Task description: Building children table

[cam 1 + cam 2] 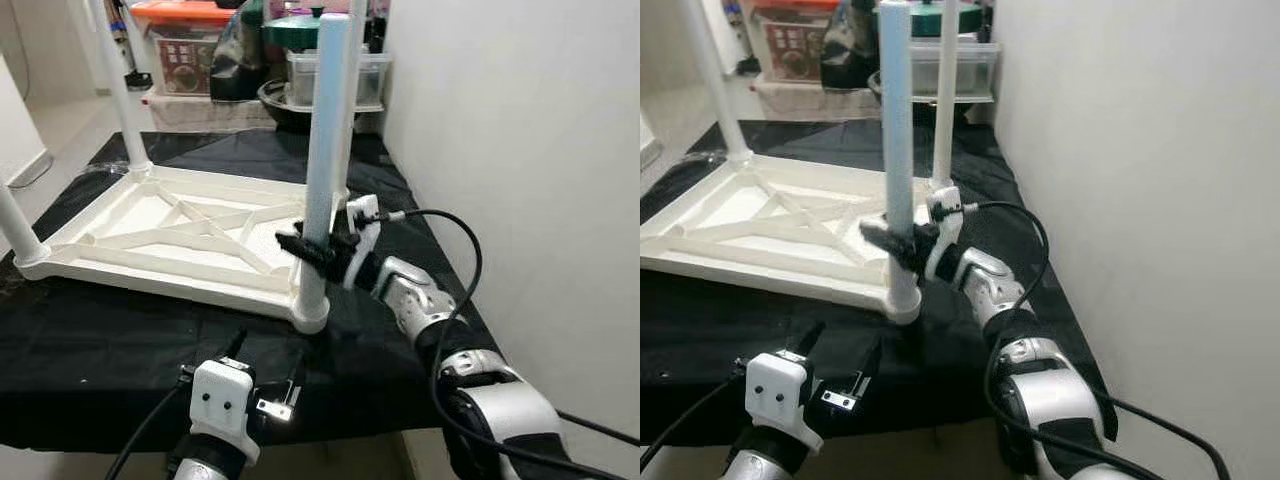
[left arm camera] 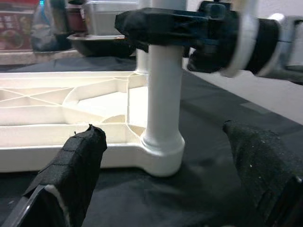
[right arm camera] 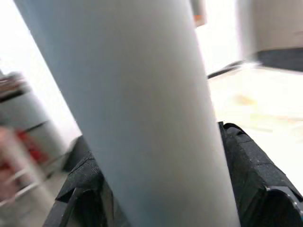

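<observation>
R gripper clamped on table leg, just above socket.

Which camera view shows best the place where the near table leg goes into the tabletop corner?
The left wrist view: the near leg stands in its corner socket, close and sharp, with the right gripper around the leg above. Both eye views show the joint smaller, from above. The right wrist view shows the leg blurred, not the joint.

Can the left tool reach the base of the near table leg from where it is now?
Probably yes: the left tool is open, facing the leg base over bare black cloth; the right tool grips higher up.
</observation>
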Tool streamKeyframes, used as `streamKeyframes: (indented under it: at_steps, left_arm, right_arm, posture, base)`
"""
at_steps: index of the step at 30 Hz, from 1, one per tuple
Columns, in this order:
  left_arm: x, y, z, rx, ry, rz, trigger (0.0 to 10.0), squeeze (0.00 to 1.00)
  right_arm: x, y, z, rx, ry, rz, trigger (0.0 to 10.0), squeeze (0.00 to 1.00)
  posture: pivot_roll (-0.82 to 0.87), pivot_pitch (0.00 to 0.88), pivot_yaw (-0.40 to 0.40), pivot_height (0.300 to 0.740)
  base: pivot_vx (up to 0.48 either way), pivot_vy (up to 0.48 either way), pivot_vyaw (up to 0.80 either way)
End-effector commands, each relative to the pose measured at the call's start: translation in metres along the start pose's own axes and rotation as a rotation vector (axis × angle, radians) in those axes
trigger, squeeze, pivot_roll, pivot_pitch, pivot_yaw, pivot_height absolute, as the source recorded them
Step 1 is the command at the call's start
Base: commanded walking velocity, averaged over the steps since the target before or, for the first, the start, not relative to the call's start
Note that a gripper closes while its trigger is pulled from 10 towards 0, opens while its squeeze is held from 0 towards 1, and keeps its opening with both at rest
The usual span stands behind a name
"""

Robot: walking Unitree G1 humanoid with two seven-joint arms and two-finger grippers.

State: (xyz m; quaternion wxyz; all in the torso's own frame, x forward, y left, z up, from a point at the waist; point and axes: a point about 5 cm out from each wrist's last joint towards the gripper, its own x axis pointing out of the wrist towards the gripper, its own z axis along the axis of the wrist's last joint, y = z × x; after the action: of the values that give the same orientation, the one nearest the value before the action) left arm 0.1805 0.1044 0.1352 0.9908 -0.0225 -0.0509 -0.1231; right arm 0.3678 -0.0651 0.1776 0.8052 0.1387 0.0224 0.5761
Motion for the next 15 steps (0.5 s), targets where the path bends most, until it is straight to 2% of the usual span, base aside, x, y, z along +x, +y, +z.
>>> streamKeyframes:
  at_steps: [1, 6, 7, 8, 9, 10, 11, 12, 14, 15]
  left_arm:
    - [-0.002, 0.0, -0.006, 0.001, 0.025, -0.006, 10.0, 0.0]
    - [-0.002, 0.0, -0.006, 0.001, 0.025, -0.004, 10.0, 0.0]
    - [-0.002, 0.0, -0.006, 0.002, 0.025, -0.004, 10.0, 0.0]
    - [-0.002, 0.0, -0.006, 0.002, 0.025, -0.004, 10.0, 0.0]
    - [-0.002, 0.0, -0.006, 0.002, 0.025, -0.002, 10.0, 0.0]
    - [-0.002, 0.0, -0.006, 0.002, 0.026, -0.002, 10.0, 0.0]
    - [-0.002, 0.0, -0.006, 0.002, 0.026, -0.002, 10.0, 0.0]
    - [-0.002, 0.0, -0.006, 0.002, 0.026, -0.002, 10.0, 0.0]
    - [-0.002, 0.0, -0.006, 0.001, 0.027, -0.004, 10.0, 0.0]
    - [-0.002, 0.0, -0.006, 0.001, 0.027, -0.004, 10.0, 0.0]
  right_arm:
    - [0.004, 0.012, -0.009, 0.0, 0.078, 0.189, 10.0, 0.0]
    - [0.007, 0.018, -0.012, 0.0, 0.101, 0.274, 10.0, 0.0]
    - [0.009, 0.019, -0.013, -0.005, 0.101, 0.276, 0.0, 0.0]
    - [0.009, 0.019, -0.013, -0.005, 0.101, 0.276, 0.0, 0.0]
    - [0.013, 0.018, -0.012, -0.025, 0.083, 0.225, 0.0, 0.0]
    - [0.018, 0.012, -0.009, -0.074, 0.054, 0.101, 0.0, 0.0]
    - [0.021, 0.003, -0.006, -0.109, 0.019, -0.091, 0.0, 0.0]
    - [0.021, 0.003, -0.006, -0.109, 0.019, -0.091, 0.0, 0.0]
    - [0.02, -0.007, -0.003, -0.115, -0.009, -0.288, 0.0, 0.0]
    - [0.02, -0.007, -0.003, -0.115, -0.009, -0.288, 0.0, 0.0]
  posture:
    - [0.07, 0.0, -0.052, 0.74]
    - [0.07, 0.0, -0.052, 0.74]
    - [0.08, 0.0, -0.059, 0.74]
    - [0.08, 0.0, -0.059, 0.74]
    - [0.08, 0.0, -0.059, 0.74]
    - [0.08, 0.0, -0.059, 0.74]
    - [0.08, 0.0, -0.059, 0.74]
    - [0.08, 0.0, -0.059, 0.74]
    - [0.07, 0.0, -0.053, 0.74]
    - [0.07, 0.0, -0.053, 0.74]
  base:
    - [0.0, 0.0, 0.0]
    - [0.0, 0.0, 0.0]
    - [0.0, 0.0, 0.0]
    - [0.0, 0.0, 0.0]
    - [0.0, 0.0, 0.0]
    - [0.0, 0.0, 0.0]
    - [0.0, 0.0, 0.0]
    - [0.0, 0.0, 0.0]
    - [0.0, 0.0, 0.0]
    - [0.0, 0.0, 0.0]
